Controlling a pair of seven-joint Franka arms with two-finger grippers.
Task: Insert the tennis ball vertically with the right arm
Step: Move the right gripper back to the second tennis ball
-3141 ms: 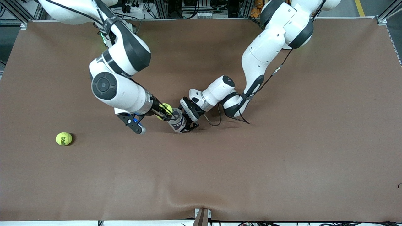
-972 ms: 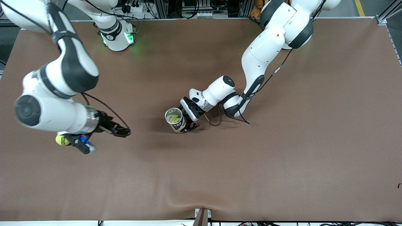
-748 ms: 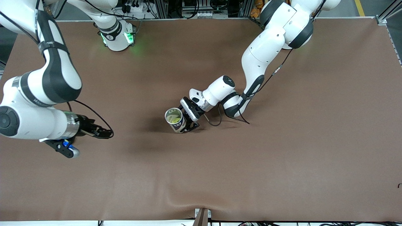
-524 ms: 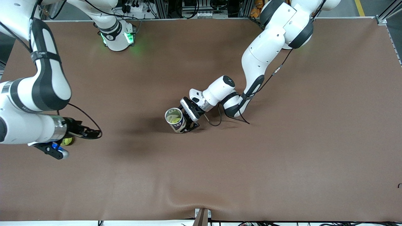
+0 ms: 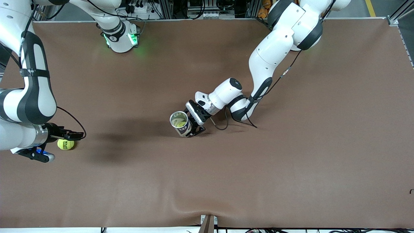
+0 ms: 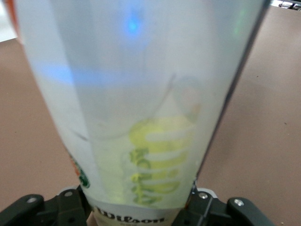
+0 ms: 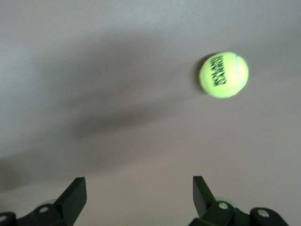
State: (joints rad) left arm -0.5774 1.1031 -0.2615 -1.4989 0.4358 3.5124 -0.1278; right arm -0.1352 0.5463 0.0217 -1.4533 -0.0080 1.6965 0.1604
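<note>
The right gripper (image 5: 76, 135) has its jaws spread wide and empty, hanging over the table (image 5: 291, 161) just beside a loose tennis ball (image 5: 65, 144) at the right arm's end. In the right wrist view that ball (image 7: 224, 74) lies ahead of the two black fingers (image 7: 75, 195) and off to one side, not between them.

The step in hand looks like the reach for this ball. The next move calls for centring the open jaws over it, then coming down to close.

The right arm (image 5: 30, 94) is folded low at the table's edge, gripper pointing nearly straight down beside the ball.

The left gripper (image 5: 193, 124) is clamped on an upright clear can (image 5: 180, 123) mid-table, mouth up, with a ball (image 6: 157, 155) already inside; the left arm (image 5: 268, 58) waits, holding it.
</note>
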